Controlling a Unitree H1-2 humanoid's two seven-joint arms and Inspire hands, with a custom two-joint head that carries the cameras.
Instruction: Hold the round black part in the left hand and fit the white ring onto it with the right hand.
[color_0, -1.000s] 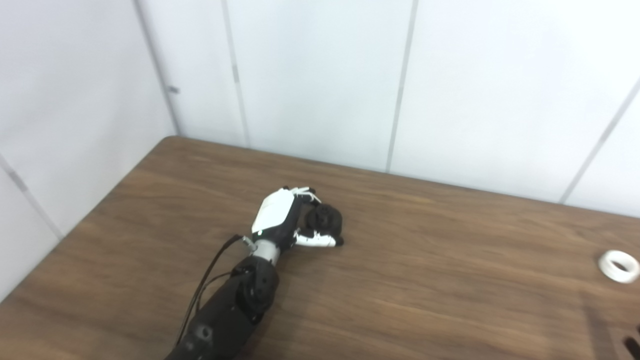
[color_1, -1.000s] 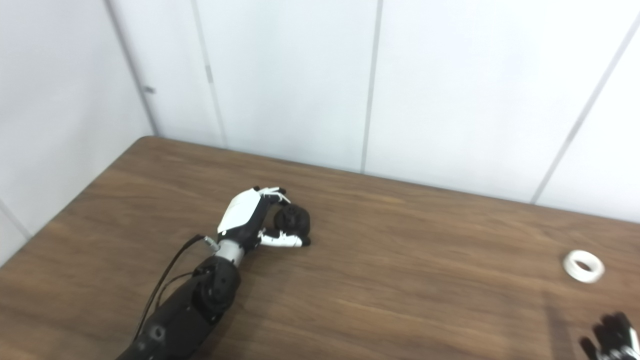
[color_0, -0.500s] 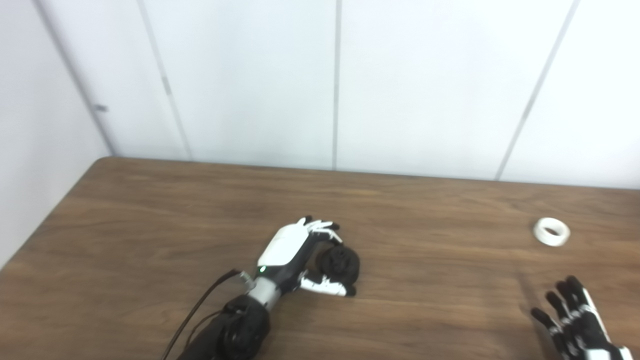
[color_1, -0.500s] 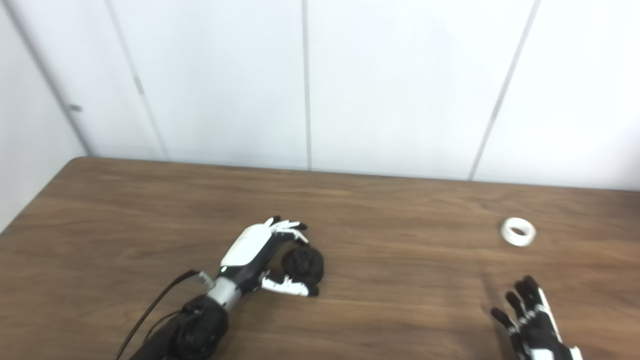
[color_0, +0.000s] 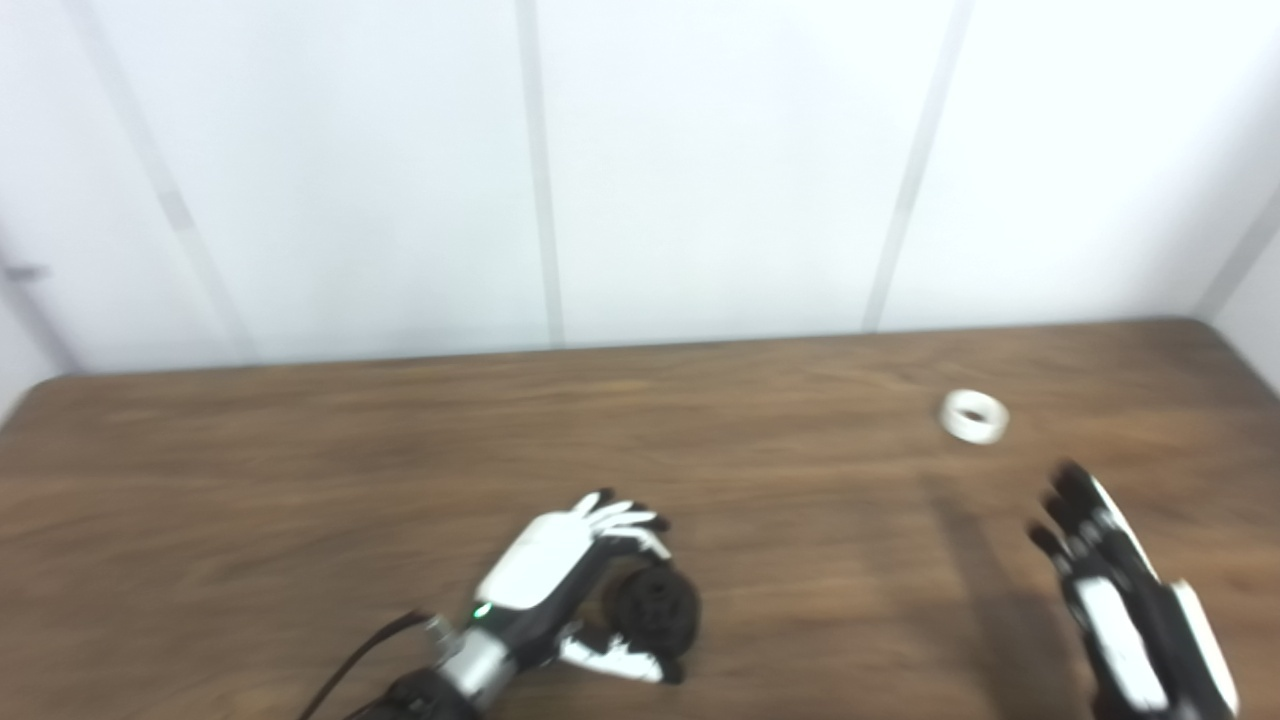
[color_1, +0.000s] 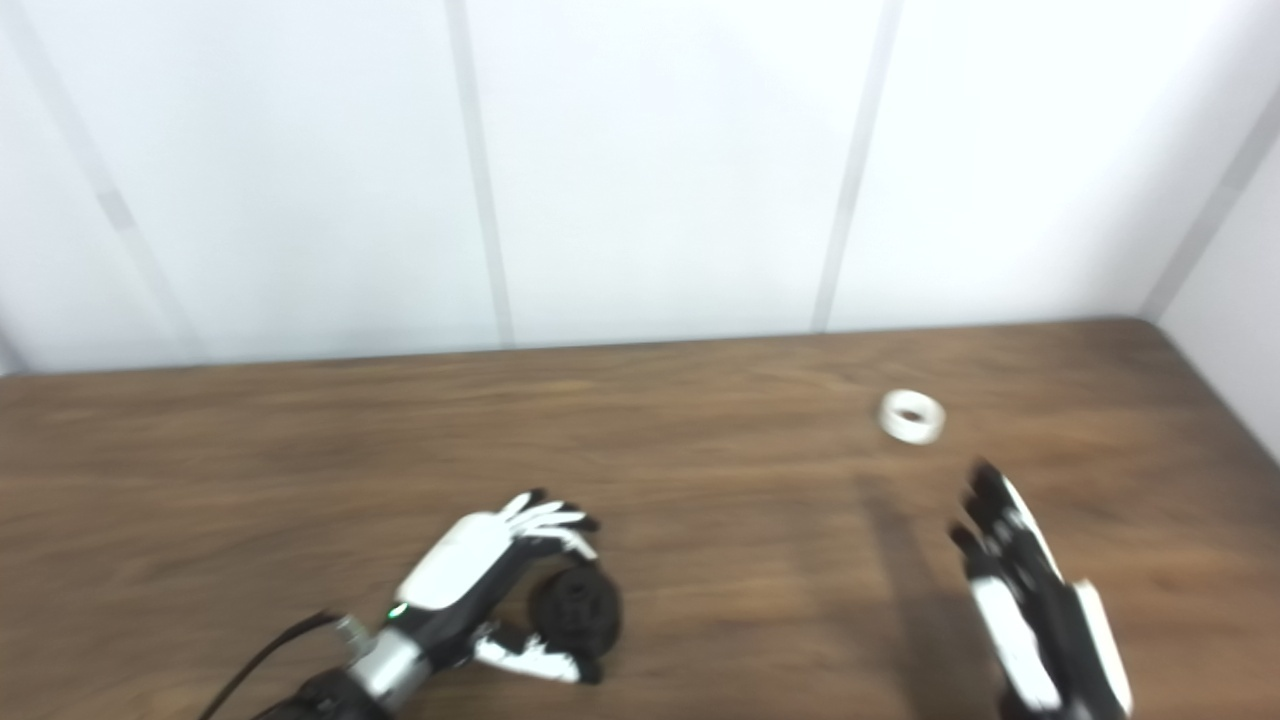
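The round black part (color_0: 655, 610) rests on the brown table near the front edge. My left hand (color_0: 555, 575) is shut on it, with the fingers arched over its far side and the thumb (color_0: 610, 658) against its near side. The white ring (color_0: 973, 416) lies flat on the table at the far right, alone. My right hand (color_0: 1120, 590) hovers open at the lower right, fingers spread and pointing toward the ring. It is a short way nearer to me than the ring and does not touch it.
The wooden table (color_0: 300, 480) ends at a white panelled wall (color_0: 700, 170) behind. Its right edge (color_1: 1215, 400) runs well to the right of the ring, beside another wall. A black cable (color_0: 350, 665) trails from my left wrist.
The camera has panned right, shifting the whole scene left. My right hand has come up from the bottom right corner toward the ring. The left hand stays around the black part.
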